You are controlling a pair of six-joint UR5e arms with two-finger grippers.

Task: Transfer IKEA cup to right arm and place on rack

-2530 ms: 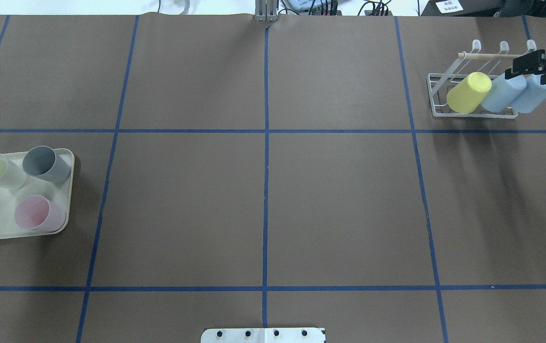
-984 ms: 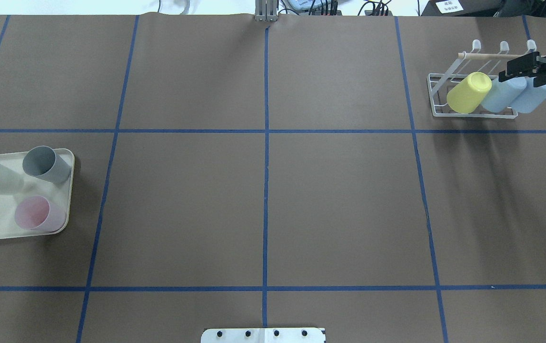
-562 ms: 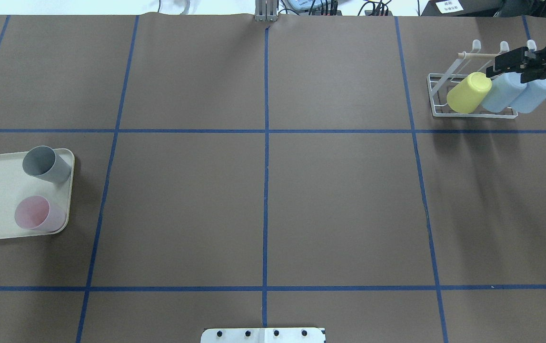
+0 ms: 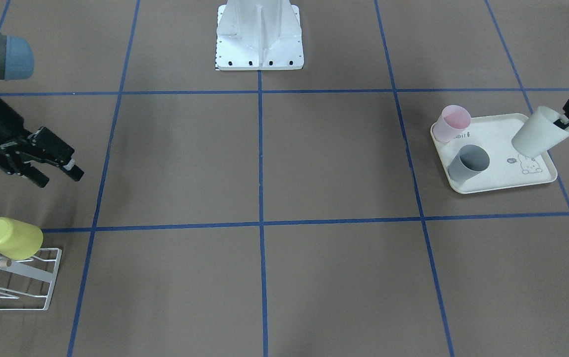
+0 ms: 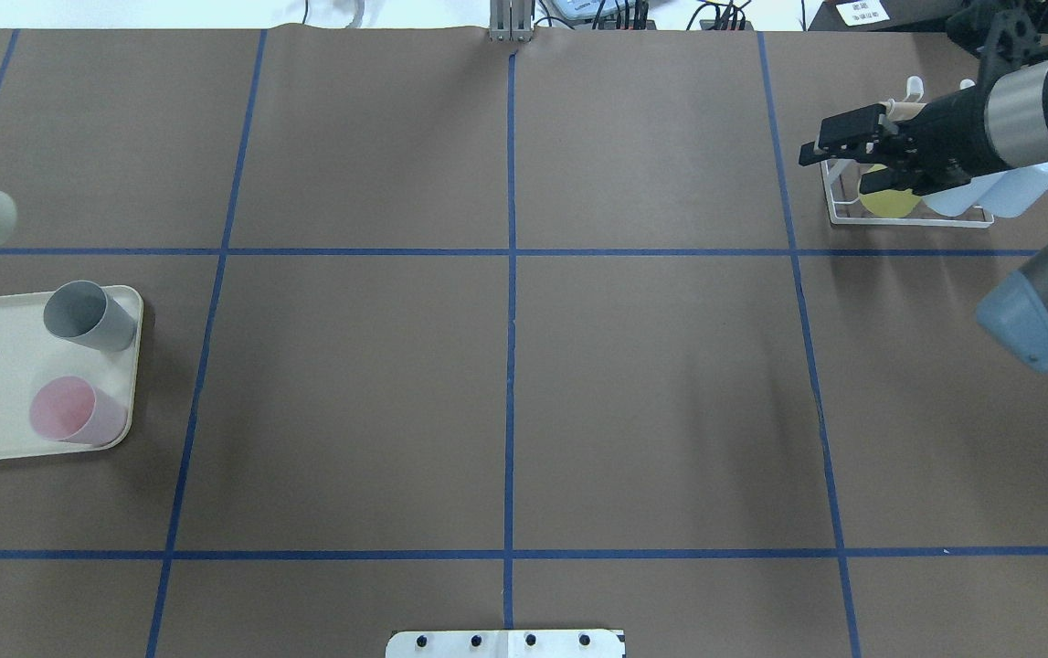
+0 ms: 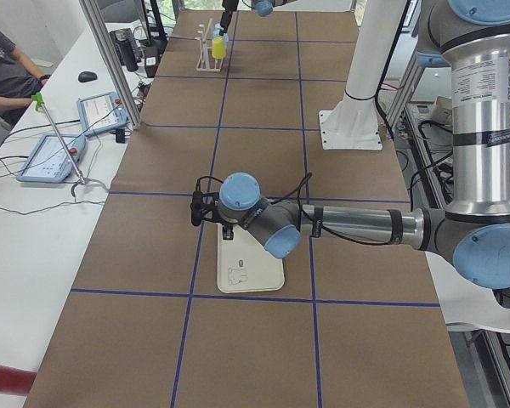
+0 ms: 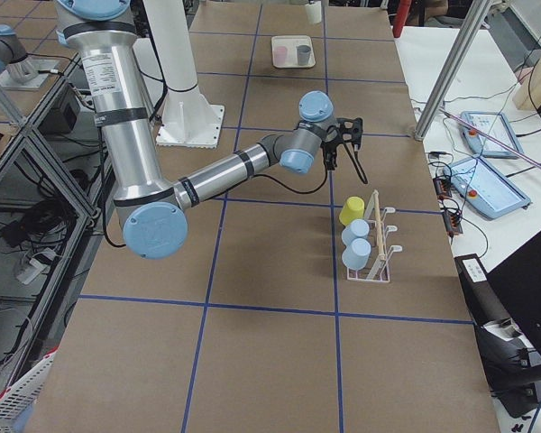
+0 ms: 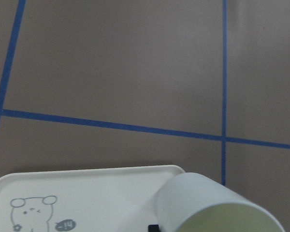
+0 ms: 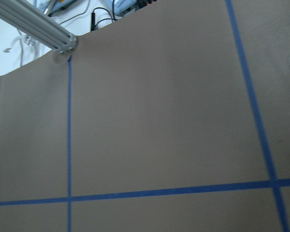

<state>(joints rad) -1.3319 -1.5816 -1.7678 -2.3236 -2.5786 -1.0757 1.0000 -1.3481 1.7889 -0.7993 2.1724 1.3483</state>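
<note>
pale cup (image 4: 537, 136) lifted off tray (image 4: 500, 135); right gripper (image 5: 813, 146) moved away from rack (image 5: 833, 196)

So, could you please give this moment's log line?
left gripper: shut on pale cup, aloft near tray | right gripper: open, empty, near rack | handover: pending

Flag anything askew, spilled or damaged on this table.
Nothing spilled or damaged. Only the pale cup is tilted, held by its rim in the left gripper by the tray; the grey cup and pink cup stand upright on it.
</note>
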